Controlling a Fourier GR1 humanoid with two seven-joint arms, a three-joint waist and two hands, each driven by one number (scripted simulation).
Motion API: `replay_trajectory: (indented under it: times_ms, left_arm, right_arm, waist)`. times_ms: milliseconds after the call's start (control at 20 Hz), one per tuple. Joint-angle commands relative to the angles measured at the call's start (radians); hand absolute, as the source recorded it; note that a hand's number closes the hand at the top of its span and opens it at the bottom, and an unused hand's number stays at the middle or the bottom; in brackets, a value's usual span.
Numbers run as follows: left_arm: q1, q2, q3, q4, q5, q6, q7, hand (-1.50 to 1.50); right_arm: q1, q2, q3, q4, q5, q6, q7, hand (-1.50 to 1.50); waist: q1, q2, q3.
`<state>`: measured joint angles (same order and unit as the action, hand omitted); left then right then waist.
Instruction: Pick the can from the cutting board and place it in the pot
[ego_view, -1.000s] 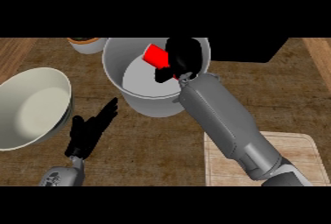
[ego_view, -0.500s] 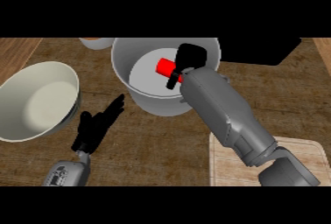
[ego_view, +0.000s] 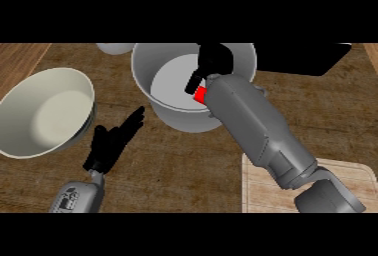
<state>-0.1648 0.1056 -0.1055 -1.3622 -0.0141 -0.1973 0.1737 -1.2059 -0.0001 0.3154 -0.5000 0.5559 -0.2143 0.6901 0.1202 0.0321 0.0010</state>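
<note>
The red can (ego_view: 199, 94) lies inside the grey-white pot (ego_view: 166, 112) at the top middle of the head view, low against the pot's right inner side and partly hidden by my right forearm. My right hand (ego_view: 211, 61) hovers over the pot's far rim, fingers relaxed and apart from the can, holding nothing. The pale wooden cutting board (ego_view: 260, 192) lies at the lower right, mostly under my right arm, with nothing showing on it. My left hand (ego_view: 111, 144) is held open above the counter to the lower left of the pot, fingers straight.
A large cream bowl (ego_view: 44, 115) stands at the left, close to my left hand. A black appliance (ego_view: 303, 59) sits behind the pot at the top right. A small white vessel (ego_view: 114, 47) peeks in at the top edge.
The red can has left my right hand and sunk deeper into the pot. The hand's fingers have opened and it stays above the pot. The left hand barely moved.
</note>
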Motion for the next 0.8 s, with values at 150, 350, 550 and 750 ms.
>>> replay_trajectory:
  times_ms: [150, 350, 550, 750]
  left_arm:
    - [-0.002, 0.014, 0.005, -0.019, -0.005, 0.002, 0.02, 0.0]
    - [0.048, 0.002, 0.015, -0.021, 0.005, 0.014, -0.001, 0.0]
    - [0.073, 0.031, 0.039, -0.033, 0.011, 0.004, -0.015, 0.0]
    - [0.093, 0.013, 0.037, -0.007, -0.01, 0.029, -0.048, 0.0]
  right_arm:
    - [-0.005, 0.0, -0.127, -0.106, -0.105, -0.405, -0.122, -1.5]
    - [0.014, 0.0, -0.169, -0.095, -0.112, -0.606, -0.181, -1.5]
    - [0.063, 0.0, -0.187, -0.148, -0.191, -0.701, -0.279, -1.5]
    - [0.122, -0.017, -0.244, -0.224, -0.254, -0.669, -0.405, -1.5]
  waist:
    - [-0.022, -0.009, 0.001]
    - [-0.047, -0.015, 0.0]
    - [-0.071, -0.022, 0.0]
    - [-0.102, -0.028, 0.0]
